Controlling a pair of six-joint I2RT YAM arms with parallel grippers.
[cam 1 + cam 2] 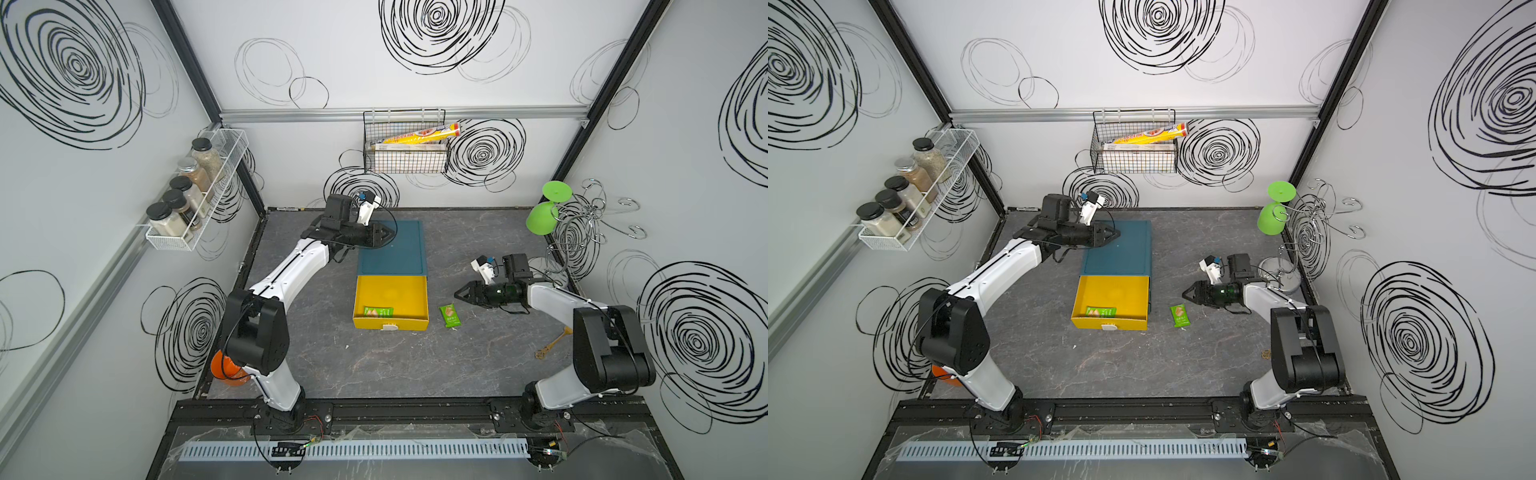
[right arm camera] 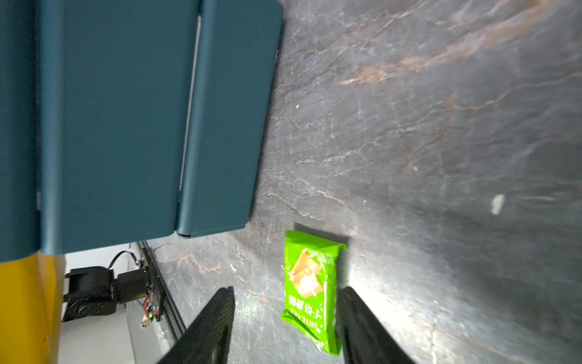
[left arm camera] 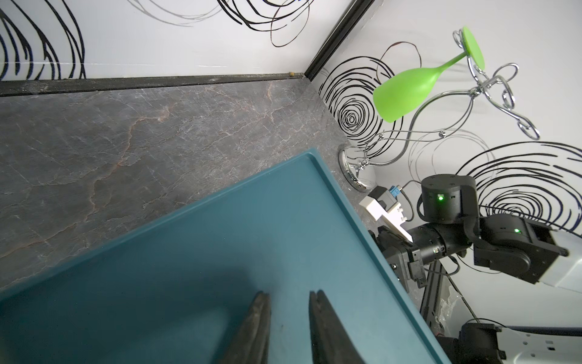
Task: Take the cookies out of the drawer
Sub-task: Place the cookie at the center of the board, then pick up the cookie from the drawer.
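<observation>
A: Whereabouts?
B: One packet (image 1: 378, 312) lay in the drawer's (image 1: 390, 291) 7 o'clock corner; second packet (image 1: 450, 316) on the desk (image 1: 415, 365), 3 o'clock of it.
A: Holding?
B: No. Right gripper (image 2: 287, 290) gaped beside it; left gripper (image 3: 289, 293) stood ajar.

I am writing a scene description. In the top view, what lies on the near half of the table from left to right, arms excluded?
Orange object → yellow drawer → green packet on the table → tan tool. The green packet in the drawer overlaps the drawer, so it is left out.
</observation>
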